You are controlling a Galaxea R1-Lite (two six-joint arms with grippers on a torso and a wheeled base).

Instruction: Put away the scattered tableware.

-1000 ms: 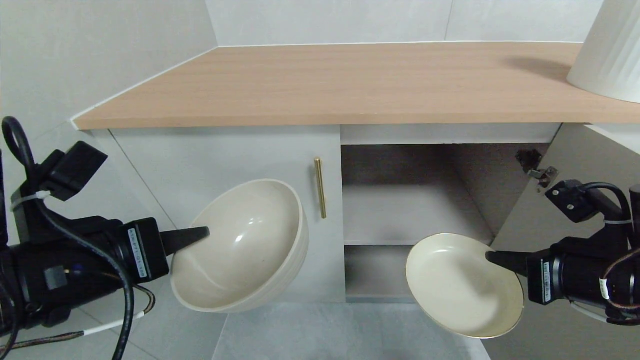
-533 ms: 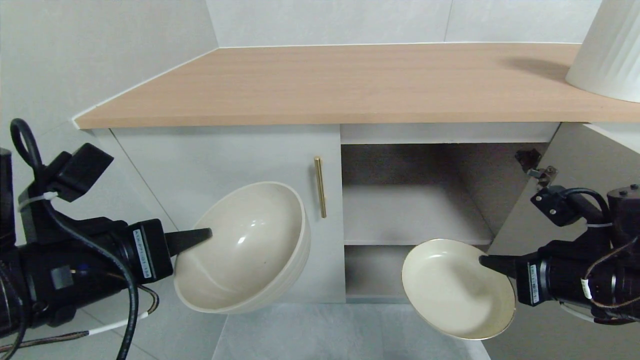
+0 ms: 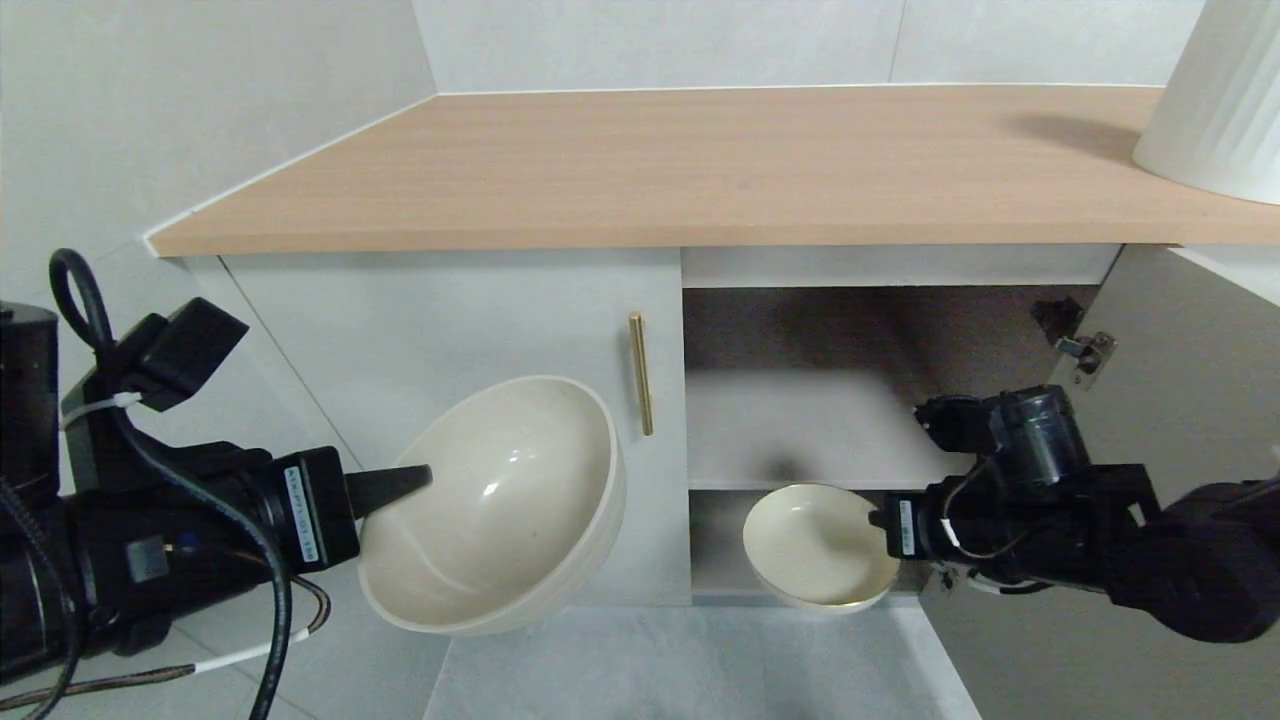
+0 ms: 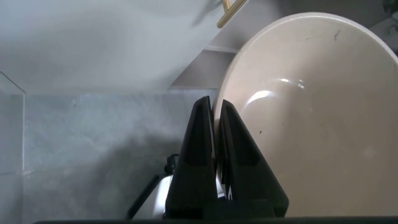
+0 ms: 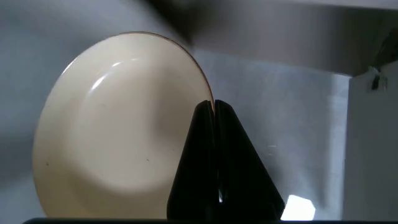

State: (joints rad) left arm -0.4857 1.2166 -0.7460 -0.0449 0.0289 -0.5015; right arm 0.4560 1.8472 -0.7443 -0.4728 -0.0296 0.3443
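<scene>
My left gripper (image 3: 415, 480) is shut on the rim of a large cream bowl (image 3: 505, 505), held tilted in the air before the closed left cabinet door; the left wrist view has its fingers (image 4: 214, 124) pinching the bowl's rim (image 4: 311, 112). My right gripper (image 3: 880, 518) is shut on the rim of a smaller cream bowl (image 3: 815, 545), which hangs low at the mouth of the open cabinet, level with the lower compartment. In the right wrist view the gripper (image 5: 213, 112) clamps the smaller bowl at its edge.
The cabinet (image 3: 800, 420) has a shelf dividing upper and lower compartments; its right door (image 3: 1190, 350) stands open. A gold handle (image 3: 640, 375) is on the closed left door. A wooden counter (image 3: 700, 170) runs above, with a white ribbed vessel (image 3: 1215, 100) at its right end.
My right arm has swung left and down, carrying the smaller bowl from in front of the open door to the mouth of the lower compartment. The left arm and bowl shifted slightly.
</scene>
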